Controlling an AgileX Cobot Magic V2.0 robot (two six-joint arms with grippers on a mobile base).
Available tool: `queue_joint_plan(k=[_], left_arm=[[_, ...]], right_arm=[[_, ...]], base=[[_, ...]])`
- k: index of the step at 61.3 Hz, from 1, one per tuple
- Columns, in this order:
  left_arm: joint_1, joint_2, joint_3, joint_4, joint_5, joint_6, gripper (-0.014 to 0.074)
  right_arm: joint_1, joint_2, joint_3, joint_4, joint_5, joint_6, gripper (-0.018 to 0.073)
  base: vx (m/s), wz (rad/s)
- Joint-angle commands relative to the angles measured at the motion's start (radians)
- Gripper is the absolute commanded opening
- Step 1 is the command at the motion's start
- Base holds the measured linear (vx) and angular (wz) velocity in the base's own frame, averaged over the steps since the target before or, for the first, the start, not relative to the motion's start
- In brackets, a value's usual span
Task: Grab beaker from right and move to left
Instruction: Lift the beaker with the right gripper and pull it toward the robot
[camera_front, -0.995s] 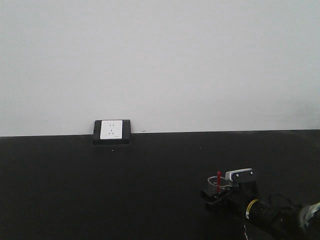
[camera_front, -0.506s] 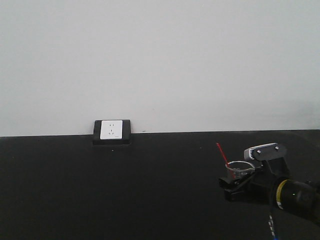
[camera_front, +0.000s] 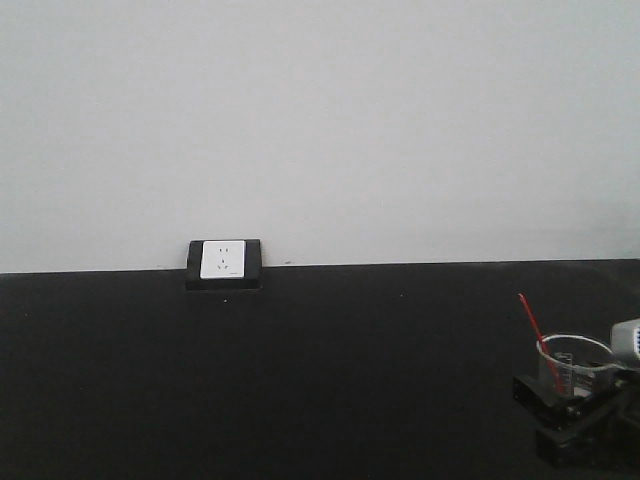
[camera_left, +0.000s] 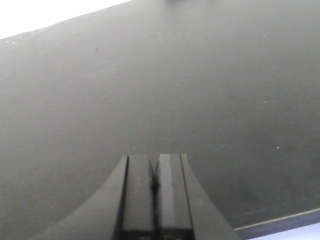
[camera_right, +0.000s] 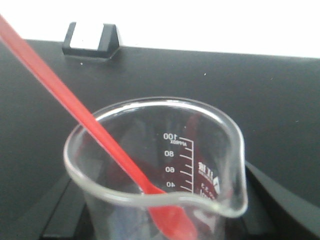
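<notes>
The beaker (camera_front: 572, 366) is small clear glass with a thin red stick (camera_front: 533, 328) leaning out to the left. It is at the far right of the front view, held above the black table (camera_front: 300, 380). My right gripper (camera_front: 578, 408) is shut on its lower body, and the arm runs off the right edge. In the right wrist view the beaker (camera_right: 200, 150) fills the frame, with white markings, its spout at lower right, and dark fingers (camera_right: 55, 212) on both sides. My left gripper (camera_left: 155, 172) is shut and empty over bare black table.
A black box with a white socket face (camera_front: 224, 263) stands at the table's back edge against the white wall; it also shows in the right wrist view (camera_right: 91, 38). The table's front edge (camera_left: 280, 227) shows at the lower right of the left wrist view.
My right gripper has carried the beaker to the right, and it now looks larger in the front view. The left gripper's earlier state is not shown.
</notes>
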Motion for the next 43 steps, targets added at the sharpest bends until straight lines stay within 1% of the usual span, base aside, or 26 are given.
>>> queue_joint_plan(k=[1, 10, 22, 43], left_arm=[[-0.006, -0.006, 0.019, 0.000, -0.076, -0.001, -0.0006], [-0.006, -0.006, 0.019, 0.000, -0.076, -0.001, -0.0006], [-0.006, -0.006, 0.019, 0.000, -0.076, -0.001, -0.0006], [-0.006, -0.006, 0.019, 0.000, -0.076, -0.001, -0.0006]], right_arm=[[-0.002, -0.097, 0.011, 0.000, -0.016, 0.011, -0.0004], [-0.002, -0.209, 0.061, -0.001, -0.015, 0.011, -0.0004], [-0.002, -0.289, 0.064, -0.015, -0.016, 0.011, -0.0003], [-0.002, -0.302, 0.064, -0.015, -0.016, 0.011, -0.0003]], base=[[0.00, 0.00], [0.00, 0.00], [0.00, 0.00], [0.00, 0.00]])
